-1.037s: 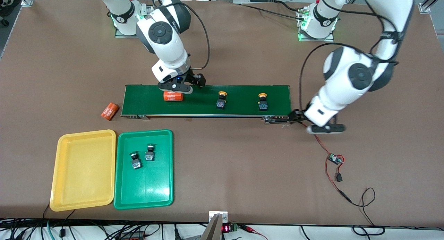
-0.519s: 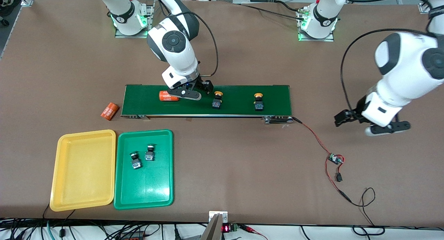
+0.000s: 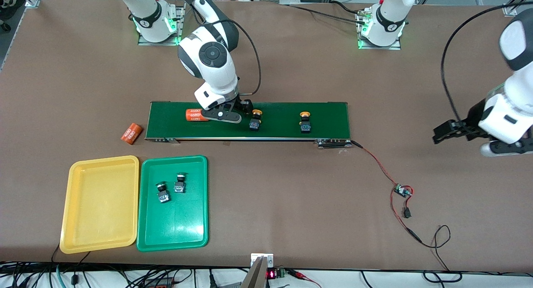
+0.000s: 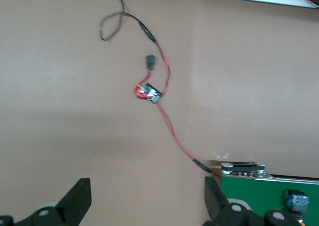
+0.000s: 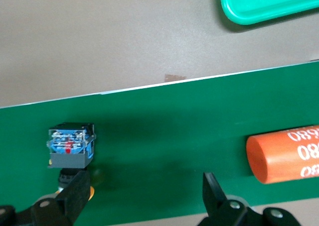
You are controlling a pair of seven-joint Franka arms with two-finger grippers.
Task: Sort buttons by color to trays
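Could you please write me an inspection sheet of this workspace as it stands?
Surface: brown table, dark-green conveyor belt.
Job's things: two yellow-capped buttons on the belt; two green-capped buttons in the green tray; yellow tray holds nothing.
Clutter: orange cylinder on the belt, another on the table.
Grippers: right gripper open over the belt; left gripper open above the table.
Cables: red wire, small board.
Surroundings: wires and a metal bracket along the front table edge, arm bases and metal rails at the back.

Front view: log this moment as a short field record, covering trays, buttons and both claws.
green tray: two green-capped buttons
yellow tray: no buttons
conveyor belt: two yellow-capped buttons, one orange cylinder
second orange cylinder: on the table beside the belt
right claw: open, over the belt
left claw: open, over bare table
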